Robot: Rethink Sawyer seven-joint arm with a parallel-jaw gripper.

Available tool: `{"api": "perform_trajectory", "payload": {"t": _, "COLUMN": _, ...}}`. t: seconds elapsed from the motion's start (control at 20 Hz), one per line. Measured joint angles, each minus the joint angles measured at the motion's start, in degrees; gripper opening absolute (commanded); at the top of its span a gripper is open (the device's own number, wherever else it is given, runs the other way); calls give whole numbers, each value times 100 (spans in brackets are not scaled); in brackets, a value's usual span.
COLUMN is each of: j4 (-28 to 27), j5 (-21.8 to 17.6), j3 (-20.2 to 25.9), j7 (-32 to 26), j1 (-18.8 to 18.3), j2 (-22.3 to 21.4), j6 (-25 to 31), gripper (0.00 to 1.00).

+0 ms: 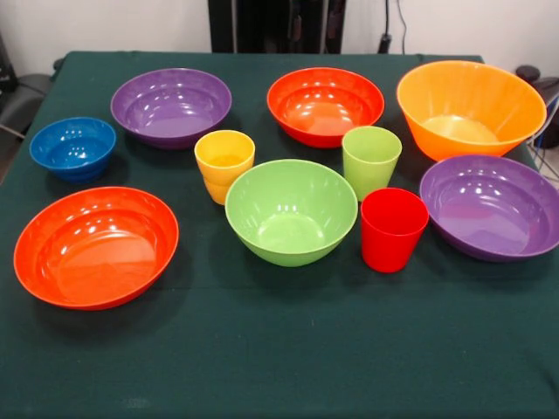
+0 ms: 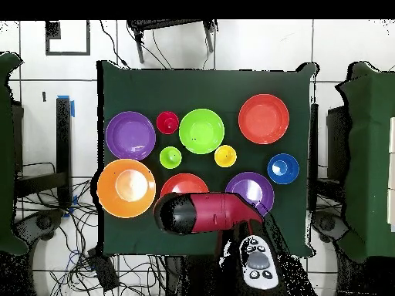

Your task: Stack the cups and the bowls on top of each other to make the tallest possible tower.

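Observation:
All pieces stand singly and upright on the green table [image 1: 279,349]; no tower shows. The yellow cup [image 1: 224,164], light green cup [image 1: 371,161] and red cup [image 1: 393,229] ring the light green bowl [image 1: 291,211] at the middle. The blue bowl [image 1: 72,147] and one purple bowl [image 1: 171,106] are back left. A red-orange bowl [image 1: 325,105] and the large orange bowl [image 1: 470,106] are at the back. The second purple bowl [image 1: 491,206] is right, the second red-orange bowl [image 1: 96,246] front left. The gripper is out of view.
In the overhead view the red and black arm [image 2: 202,213] lies folded over the table's edge by the base. It covers part of a red-orange bowl [image 2: 183,183] and a purple bowl [image 2: 251,187]. Cables lie on the floor around the table.

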Motion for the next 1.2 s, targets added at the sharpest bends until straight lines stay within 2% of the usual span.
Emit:
{"api": "perform_trajectory", "payload": {"t": 0.45, "j4": -272, "j5": -158, "j3": 172, "j7": 0, "j1": -278, "j2": 277, "j6": 0, "gripper": 100}}
{"api": "perform_trajectory", "payload": {"t": 0.9, "j4": -801, "j5": -538, "j3": 393, "j7": 0, "j1": -527, "j2": 617, "j6": 1, "gripper": 100}}
{"api": "perform_trajectory", "payload": {"t": 1.2, "j4": -1190, "j5": -691, "j3": 465, "j7": 0, "j1": -548, "j2": 800, "j6": 91, "gripper": 100}}
